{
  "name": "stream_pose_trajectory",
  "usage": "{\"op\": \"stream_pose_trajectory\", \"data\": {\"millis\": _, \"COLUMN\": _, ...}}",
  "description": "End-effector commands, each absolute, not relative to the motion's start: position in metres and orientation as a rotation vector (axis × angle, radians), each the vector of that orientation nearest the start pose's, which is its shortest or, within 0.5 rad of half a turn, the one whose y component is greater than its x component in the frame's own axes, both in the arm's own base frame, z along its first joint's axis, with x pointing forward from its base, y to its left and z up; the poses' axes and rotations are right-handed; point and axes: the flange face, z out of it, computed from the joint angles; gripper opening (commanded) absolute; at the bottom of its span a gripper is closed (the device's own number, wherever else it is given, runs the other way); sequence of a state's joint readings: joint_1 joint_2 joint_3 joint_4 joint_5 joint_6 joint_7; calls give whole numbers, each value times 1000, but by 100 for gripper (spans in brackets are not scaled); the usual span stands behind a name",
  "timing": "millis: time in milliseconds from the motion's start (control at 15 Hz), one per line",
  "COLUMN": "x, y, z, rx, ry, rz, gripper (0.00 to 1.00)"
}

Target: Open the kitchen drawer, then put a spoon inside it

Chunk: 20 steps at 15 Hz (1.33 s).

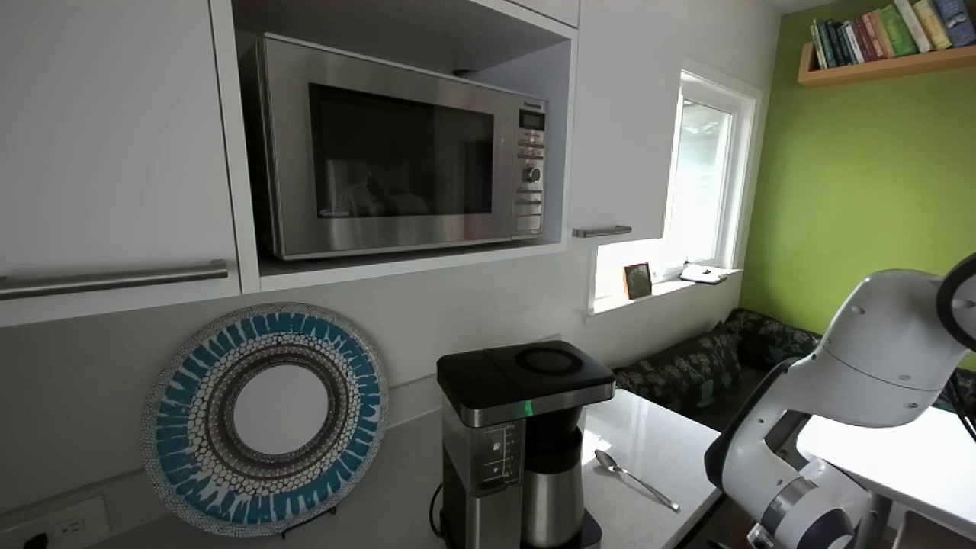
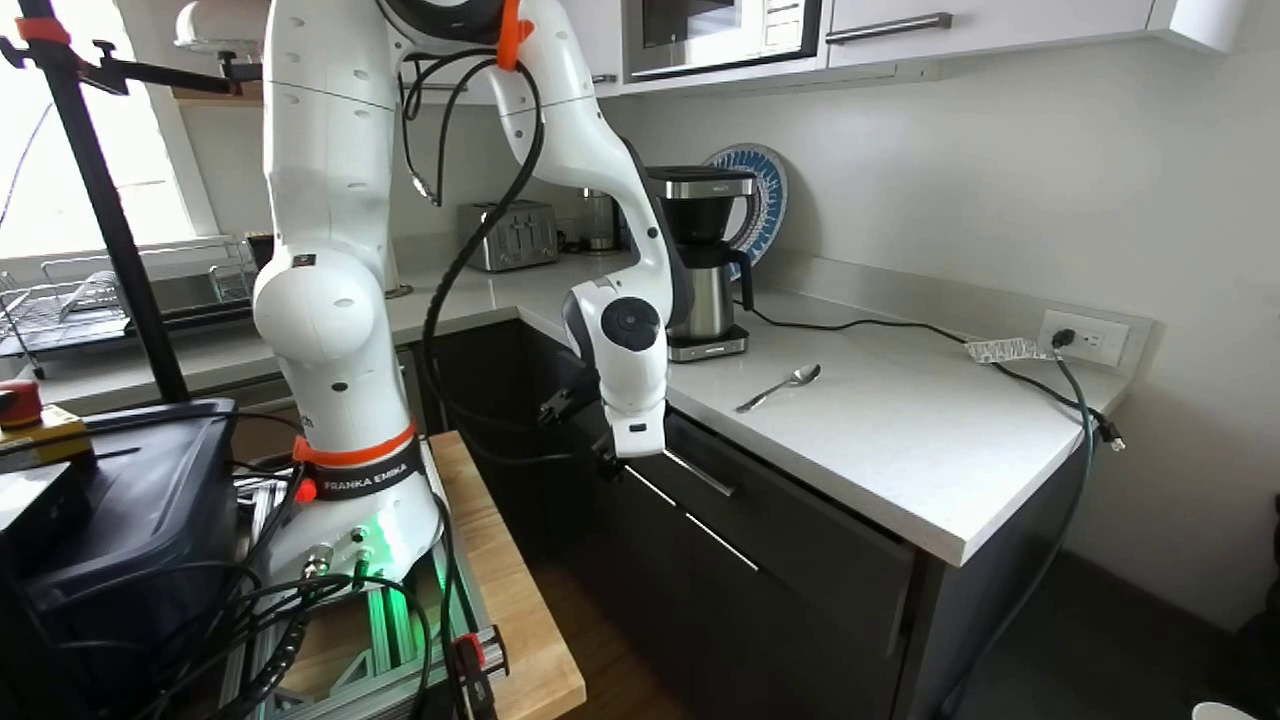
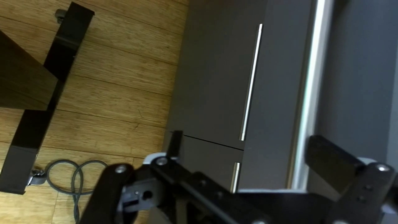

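The spoon [image 1: 637, 479] is silvery and lies on the white counter beside the coffee maker; it also shows in an exterior view [image 2: 780, 388]. The dark drawer [image 2: 800, 520] under the counter looks shut. Its silver bar handle [image 2: 700, 470] runs along its front, and the handle is large and near in the wrist view [image 3: 312, 77]. My gripper [image 3: 245, 146] is open and empty in front of the drawer. The handle lies between the fingers in the wrist view, close to the right-hand finger; I cannot tell whether they touch. The gripper is small and dark in an exterior view [image 2: 580, 432].
The coffee maker [image 1: 488, 450] stands on the counter [image 2: 880, 430] near the arm. Lower cabinet doors with bar handles [image 3: 252, 84] are below the drawer. A black stand foot [image 3: 67, 40] and a cable [image 3: 74, 177] are on the wooden floor.
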<state>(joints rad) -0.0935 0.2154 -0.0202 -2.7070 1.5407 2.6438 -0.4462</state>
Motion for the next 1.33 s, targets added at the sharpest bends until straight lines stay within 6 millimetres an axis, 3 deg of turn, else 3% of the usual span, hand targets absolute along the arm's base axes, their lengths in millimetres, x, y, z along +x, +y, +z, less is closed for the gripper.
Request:
{"op": "stream_pose_trajectory", "data": {"millis": 0, "x": 336, "y": -61, "z": 121, "rx": -2225, "ry": 1417, "rz": 119, "gripper": 100}}
{"op": "stream_pose_trajectory", "data": {"millis": 400, "x": 307, "y": -52, "z": 116, "rx": -2333, "ry": 1380, "rz": 289, "gripper": 100}}
{"op": "stream_pose_trajectory", "data": {"millis": 600, "x": 305, "y": -54, "z": 105, "rx": -2352, "ry": 1402, "rz": 331, "gripper": 100}}
{"op": "stream_pose_trajectory", "data": {"millis": 1067, "x": 319, "y": -95, "z": 126, "rx": -2374, "ry": 1586, "rz": 110, "gripper": 100}}
{"op": "stream_pose_trajectory", "data": {"millis": 1133, "x": 307, "y": -96, "z": 136, "rx": -2355, "ry": 1632, "rz": 109, "gripper": 100}}
{"op": "stream_pose_trajectory", "data": {"millis": 1267, "x": 320, "y": -106, "z": 130, "rx": -2331, "ry": 1700, "rz": 111, "gripper": 100}}
